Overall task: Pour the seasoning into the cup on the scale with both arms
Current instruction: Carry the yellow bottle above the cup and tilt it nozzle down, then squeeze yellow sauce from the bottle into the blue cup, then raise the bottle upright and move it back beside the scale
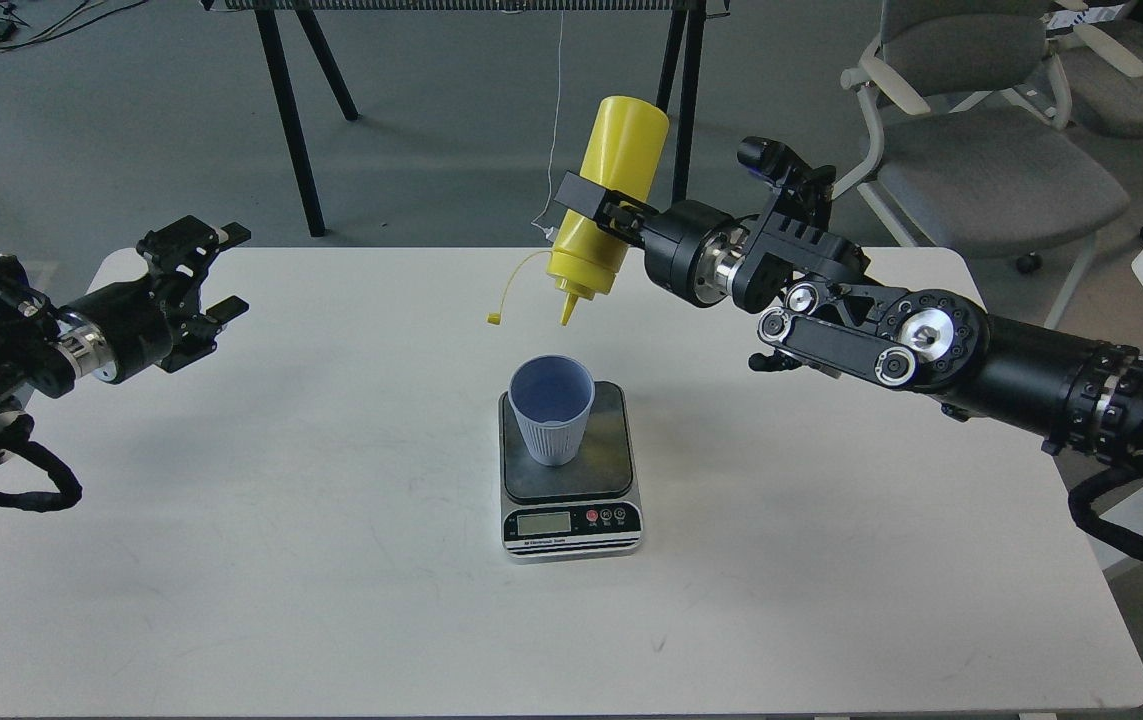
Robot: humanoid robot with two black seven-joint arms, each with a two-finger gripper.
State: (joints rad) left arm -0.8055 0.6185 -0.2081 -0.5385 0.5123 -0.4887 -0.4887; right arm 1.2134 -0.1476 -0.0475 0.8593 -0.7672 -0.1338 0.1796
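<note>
The right end effector (599, 208) is clamped around the middle of the seasoning bottle (611, 190), which hangs upside down, nozzle pointing down, with its cap strap dangling toward 8 o'clock. The nozzle tip sits above the cup (552, 408), at about 12 o'clock from its rim and a little short of being over the mouth. The cup stands upright on the scale (569, 468), near the middle of the table (281, 560).

The step in hand looks like the pour itself: the bottle is inverted, yet I see no seasoning falling. Next, I judge, the nozzle needs to come toward 6 o'clock until it is over the blue inside, then a squeeze.

The left end effector (216, 272) hovers well apart at 9 o'clock from the cup, its fingers spread and holding nothing.

Open table lies all round the scale, with the edges far off. Chairs stand behind the right arm at 2 o'clock.
</note>
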